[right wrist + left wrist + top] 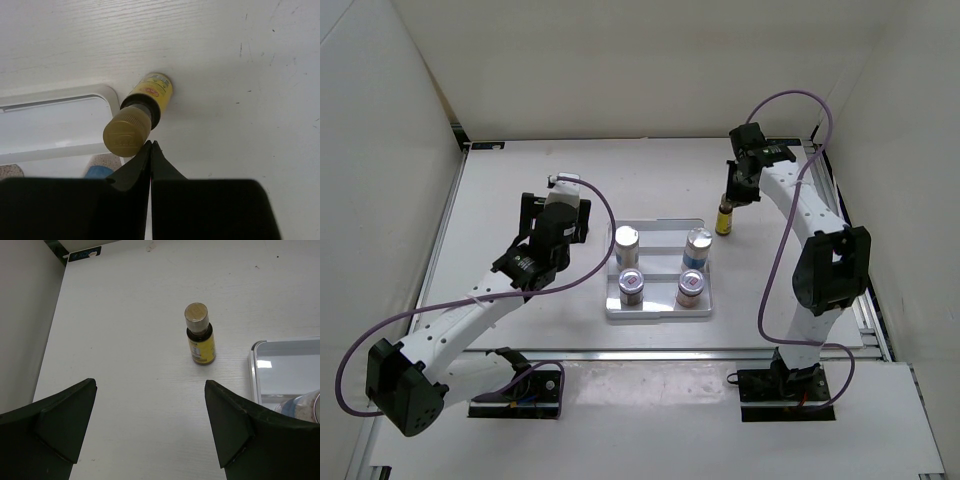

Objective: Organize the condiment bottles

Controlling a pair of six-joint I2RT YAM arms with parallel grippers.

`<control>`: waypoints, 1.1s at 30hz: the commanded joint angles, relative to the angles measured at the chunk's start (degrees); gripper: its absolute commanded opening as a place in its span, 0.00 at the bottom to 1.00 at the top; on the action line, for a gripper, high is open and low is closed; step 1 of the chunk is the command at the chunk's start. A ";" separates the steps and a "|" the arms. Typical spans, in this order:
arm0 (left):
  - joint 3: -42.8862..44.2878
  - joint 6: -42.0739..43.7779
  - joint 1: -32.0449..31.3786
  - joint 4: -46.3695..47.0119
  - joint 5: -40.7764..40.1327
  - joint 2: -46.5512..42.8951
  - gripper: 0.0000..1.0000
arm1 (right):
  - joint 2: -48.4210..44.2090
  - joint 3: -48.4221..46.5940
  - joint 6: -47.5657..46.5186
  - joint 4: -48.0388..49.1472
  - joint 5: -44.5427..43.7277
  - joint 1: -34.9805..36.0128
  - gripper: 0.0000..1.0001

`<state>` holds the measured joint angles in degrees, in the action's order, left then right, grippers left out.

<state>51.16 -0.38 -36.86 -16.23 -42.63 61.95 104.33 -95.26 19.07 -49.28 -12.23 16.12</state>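
The right pincer is seen closed, its two fingers pressed flat together with nothing between them. Its tips are placed just beside the gold cap of the right yellow bottle; whether the cap is touched cannot be told. This bottle is stood upright on the bench, just outside the far right corner of the tray.

The left pincer is held wide open, and nothing is gripped by it. It is pointed over bare bench toward the left yellow bottle, which is stood upright on the bench, well ahead of the fingers. That bottle is placed near the tray's left edge but apart from it.

Four bottles are carried by the tray, all upright. The left cylinder and the right cylinder, both white with silvery lids, are set in the back row. The left jar and the right jar, both short, are set in the front row, each directly before a cylinder. The two rows are spaced apart, and no bottle on the tray is touched by either pincer.
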 commanded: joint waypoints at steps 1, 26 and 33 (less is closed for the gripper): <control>2.11 0.29 -0.14 1.11 0.09 -1.05 1.00 | -2.03 -2.47 -0.35 1.55 0.54 -0.04 0.00; 2.11 0.29 -0.14 1.11 0.09 0.01 1.00 | 0.34 -4.14 -0.96 2.88 2.82 -1.79 0.54; 2.11 0.29 -0.14 1.11 0.09 0.54 1.00 | 3.42 -5.37 -1.49 2.87 3.35 -1.79 0.48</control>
<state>51.18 -0.36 -36.86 -16.16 -42.65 62.52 107.02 -98.10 18.68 -47.31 -9.89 14.35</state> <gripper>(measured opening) 0.998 0.489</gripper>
